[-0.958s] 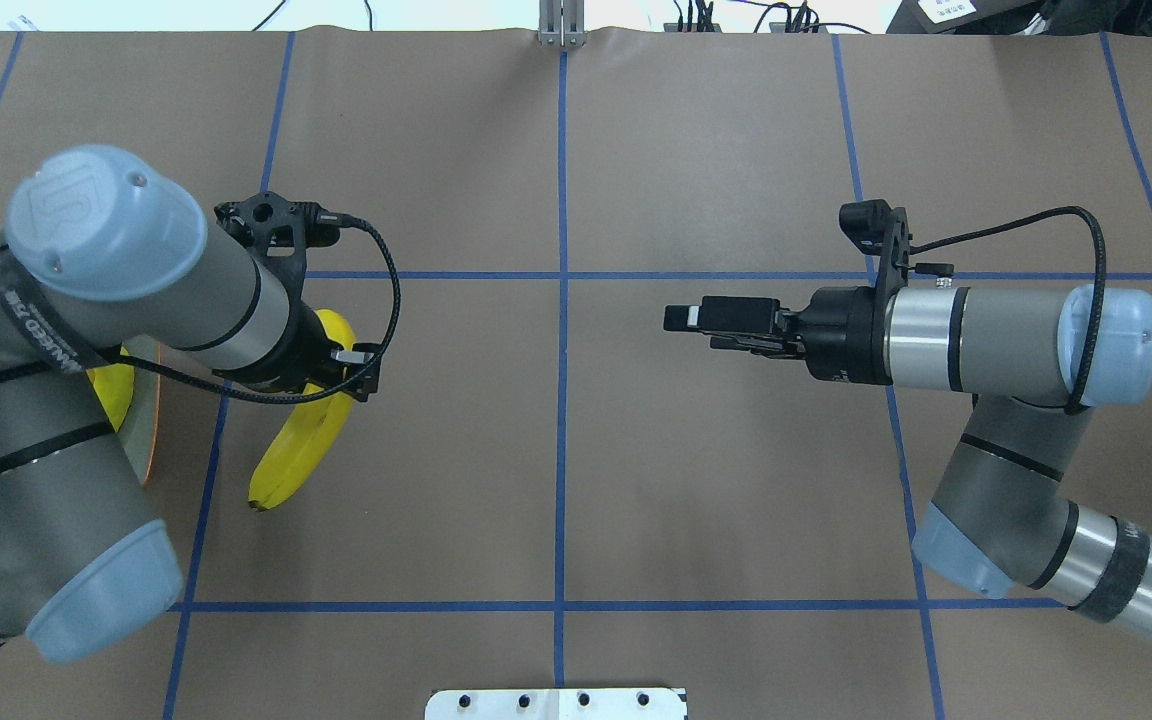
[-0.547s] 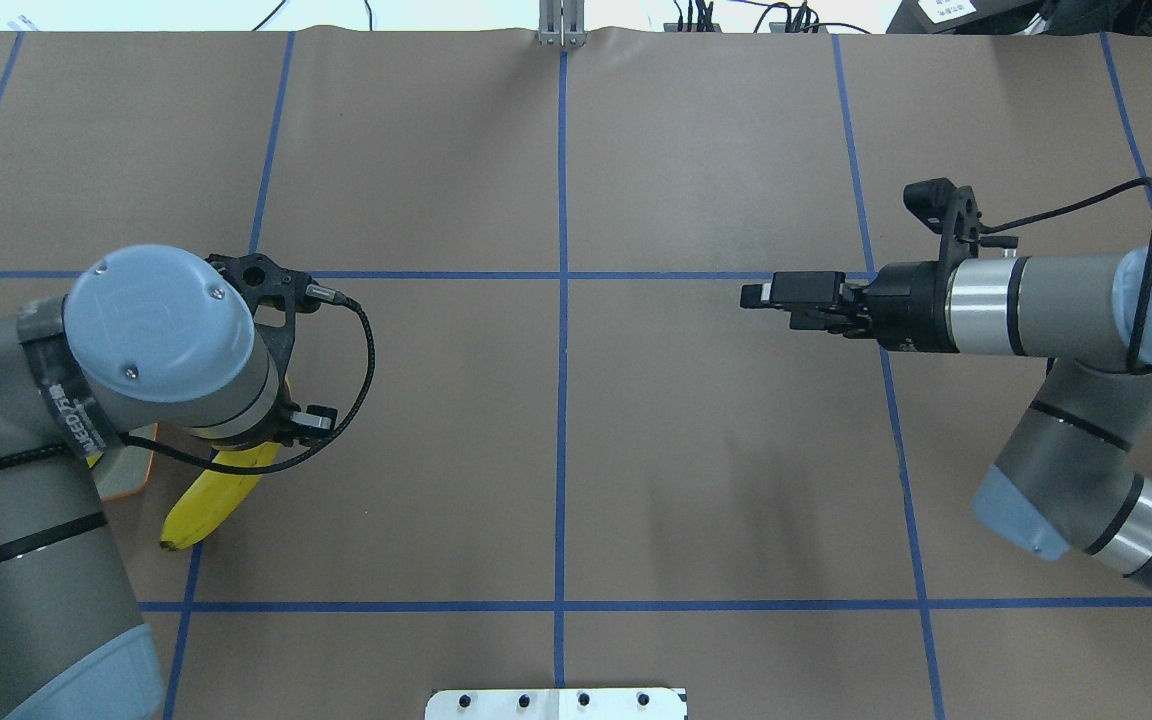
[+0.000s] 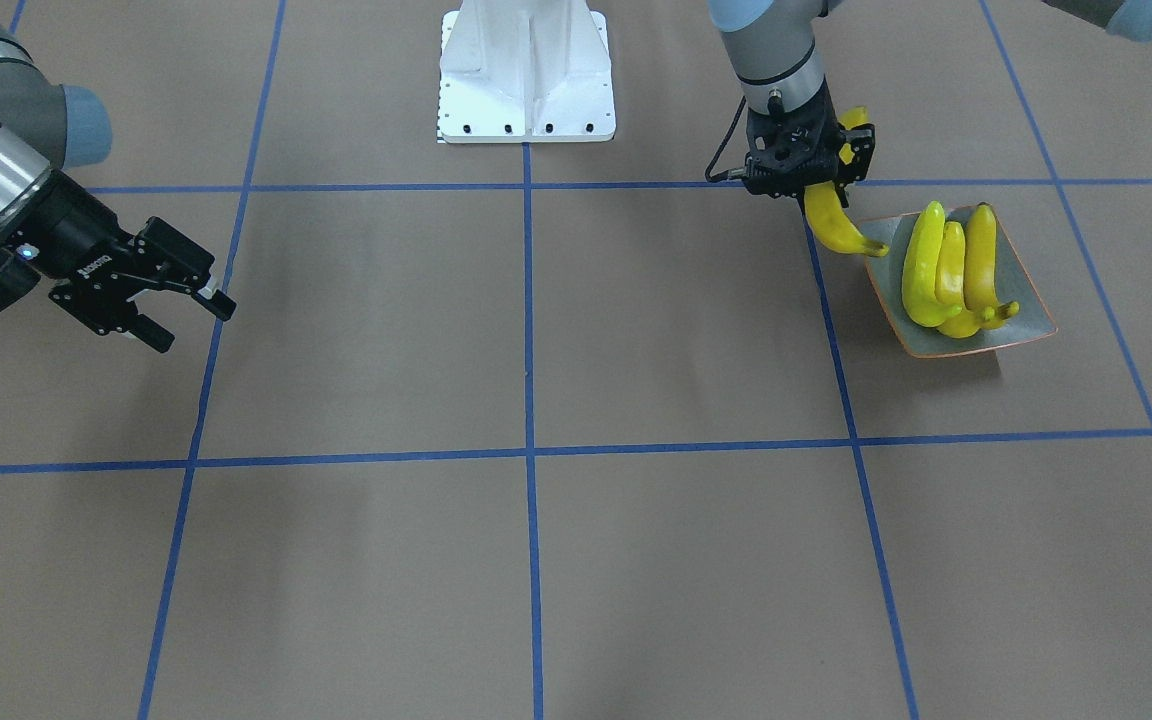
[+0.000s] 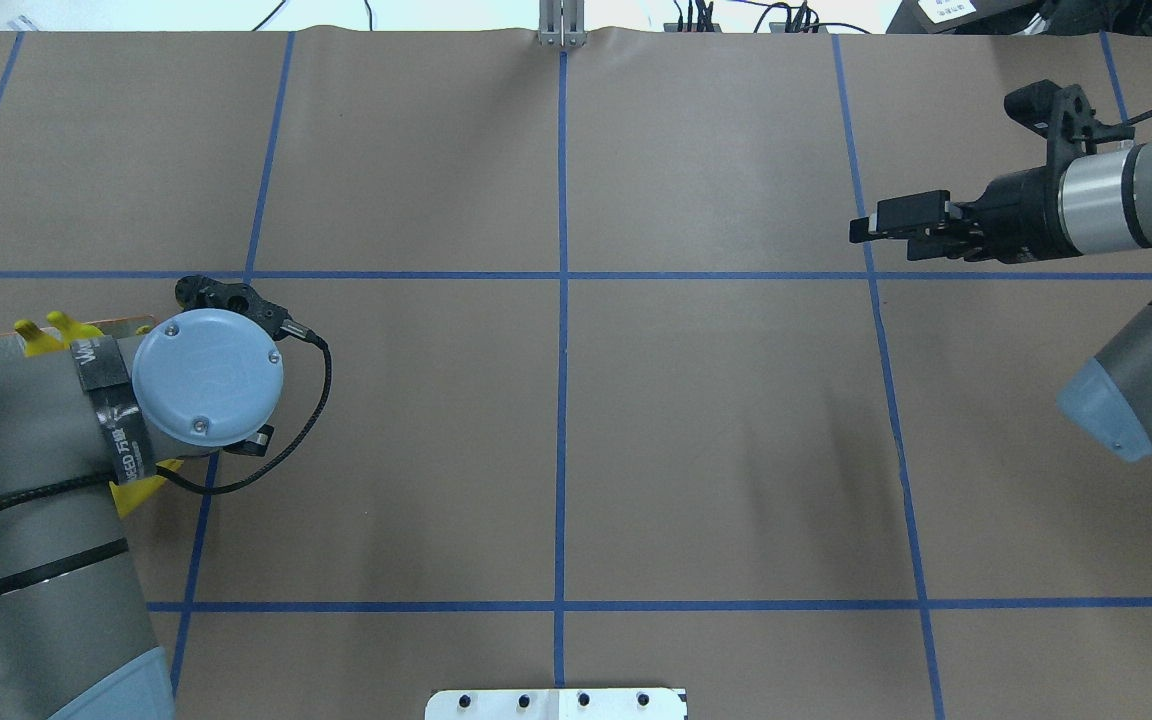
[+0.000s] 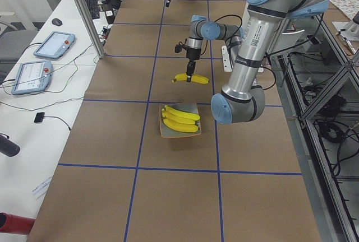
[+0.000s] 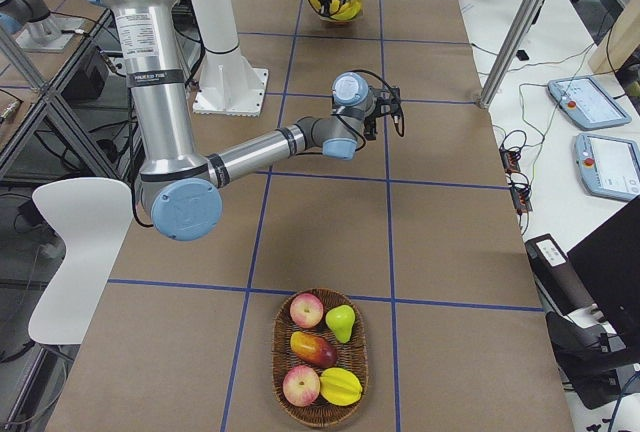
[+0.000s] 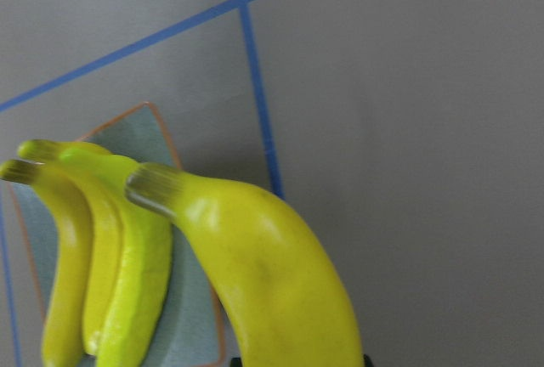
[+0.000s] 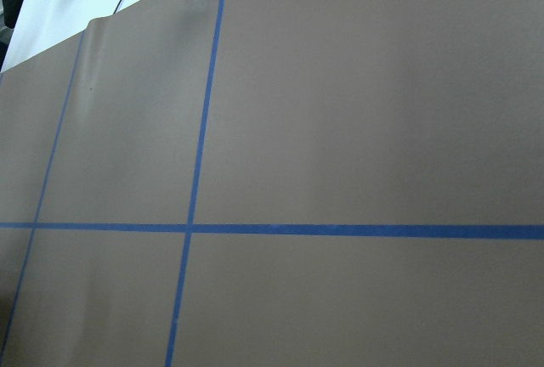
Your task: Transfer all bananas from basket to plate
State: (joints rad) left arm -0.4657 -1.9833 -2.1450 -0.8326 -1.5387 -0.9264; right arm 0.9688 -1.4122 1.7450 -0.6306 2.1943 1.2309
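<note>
Beside the plate (image 3: 1026, 312), at its corner nearest the robot, we see one banana (image 3: 833, 222) hanging, clenched in the left end effector (image 3: 816, 180). Three bananas (image 3: 946, 270) lie on the plate. A second ago the held one was farther off. The right end effector (image 3: 186, 320), marked ROBOTIQ, gapes empty and has drawn back across the bench (image 3: 536, 560).

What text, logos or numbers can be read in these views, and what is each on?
"ROBOTIQ": small white print on the right gripper, front view.
"W...": white lettering on the black band round the left arm, overhead view; the rest is unreadable.
Vertical labels on the arms in both side views: too small to read.
The bananas and plate carry no text.
</note>
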